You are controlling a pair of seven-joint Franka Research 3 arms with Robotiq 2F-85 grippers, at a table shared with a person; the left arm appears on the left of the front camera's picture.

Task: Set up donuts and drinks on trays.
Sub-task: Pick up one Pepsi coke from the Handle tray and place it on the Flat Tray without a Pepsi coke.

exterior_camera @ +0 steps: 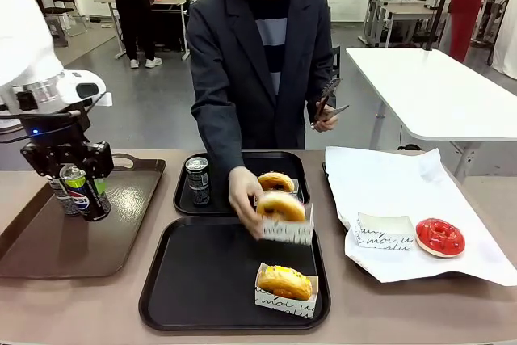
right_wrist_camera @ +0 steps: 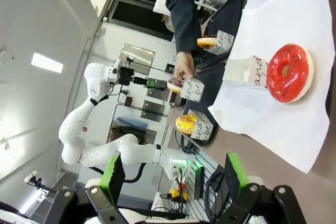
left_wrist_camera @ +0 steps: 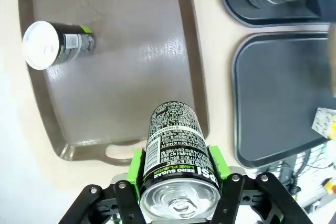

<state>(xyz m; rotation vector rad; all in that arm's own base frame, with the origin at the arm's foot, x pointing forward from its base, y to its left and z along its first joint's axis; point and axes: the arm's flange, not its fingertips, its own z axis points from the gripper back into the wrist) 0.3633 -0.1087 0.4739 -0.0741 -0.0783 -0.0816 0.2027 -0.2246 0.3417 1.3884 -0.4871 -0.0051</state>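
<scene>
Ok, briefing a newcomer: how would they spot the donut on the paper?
Find the white paper sheet on the robot's right. On it lies the red-iced donut, bare beside a white box; the others are golden or yellow, boxed.

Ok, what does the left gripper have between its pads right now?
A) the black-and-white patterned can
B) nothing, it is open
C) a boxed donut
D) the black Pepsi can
D: in the left wrist view the left gripper has its green pads closed on either side of the Pepsi can, over the brown tray.
</scene>
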